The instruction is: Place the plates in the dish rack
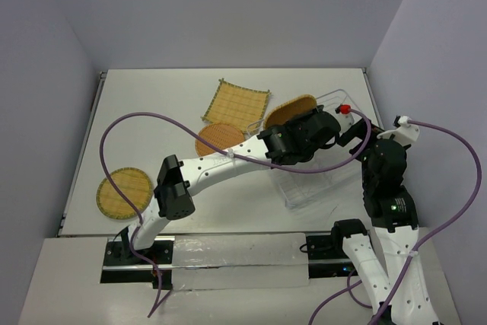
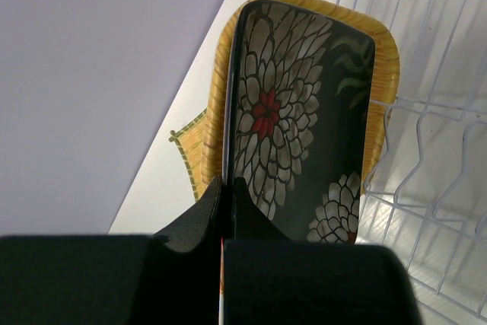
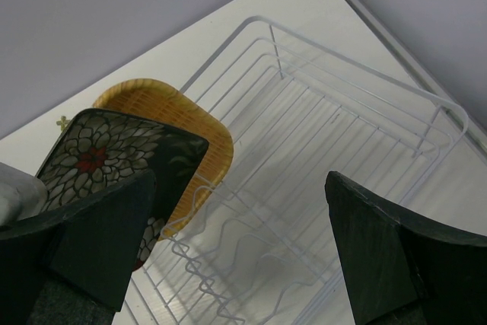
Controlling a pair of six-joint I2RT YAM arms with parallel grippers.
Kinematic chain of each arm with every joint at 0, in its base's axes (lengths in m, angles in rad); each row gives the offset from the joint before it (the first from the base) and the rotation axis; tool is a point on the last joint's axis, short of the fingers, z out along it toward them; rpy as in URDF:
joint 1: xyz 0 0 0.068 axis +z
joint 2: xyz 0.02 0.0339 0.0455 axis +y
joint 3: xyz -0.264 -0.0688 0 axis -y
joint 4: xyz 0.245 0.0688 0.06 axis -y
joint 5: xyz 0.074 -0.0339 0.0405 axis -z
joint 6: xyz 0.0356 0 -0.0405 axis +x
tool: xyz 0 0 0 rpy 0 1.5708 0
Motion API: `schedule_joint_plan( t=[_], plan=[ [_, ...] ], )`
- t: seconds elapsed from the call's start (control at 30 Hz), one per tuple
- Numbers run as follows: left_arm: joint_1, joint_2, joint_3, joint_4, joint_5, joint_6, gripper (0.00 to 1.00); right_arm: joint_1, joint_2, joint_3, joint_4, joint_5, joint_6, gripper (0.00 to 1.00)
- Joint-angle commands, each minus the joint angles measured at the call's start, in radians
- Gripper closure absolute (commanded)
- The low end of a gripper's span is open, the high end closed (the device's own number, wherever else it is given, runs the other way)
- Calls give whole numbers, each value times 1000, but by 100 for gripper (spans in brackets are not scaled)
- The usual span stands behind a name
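Left gripper point(image 2: 227, 192): clamped on the rim of the dark square plate with white flower pattern point(image 2: 304, 112). Right gripper point(image 3: 240, 188): fingers spread wide, holding nothing, above the rack.

One white table point(image 1: 152, 97) carries everything. One pale white wire dish rack point(image 3: 342, 135) sits on the table's right side.

Five plates are counted, four woven and one dark.
- One tan rounded-square woven plate point(image 3: 194, 123) stands on edge at the rack's far end.
- The dark plate is held on edge just in front of it, over the tines; contact with them cannot be told.
- Three plates lie flat on the table outside the rack:
  - one fringed square woven plate point(image 1: 236, 104);
  - one round woven plate point(image 1: 217, 141) just beside it, partly under the left arm;
  - a second round woven plate point(image 1: 124, 192), well apart at the left.
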Motion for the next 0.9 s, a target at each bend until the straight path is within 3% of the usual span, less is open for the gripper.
schedule_joint_plan(
  t=[0.0,0.3,0.87],
  plan=[
    [-22,-54,91,90,-116,25,100,-5,24,0,27,4,5,0],
    [-38,-58,82,116,-145,61,100,-6,29,-3,27,-3,6,0],
    [-32,7,69,107,-149,-2,100,-6,8,-13,26,-8,3,0]
  ],
)
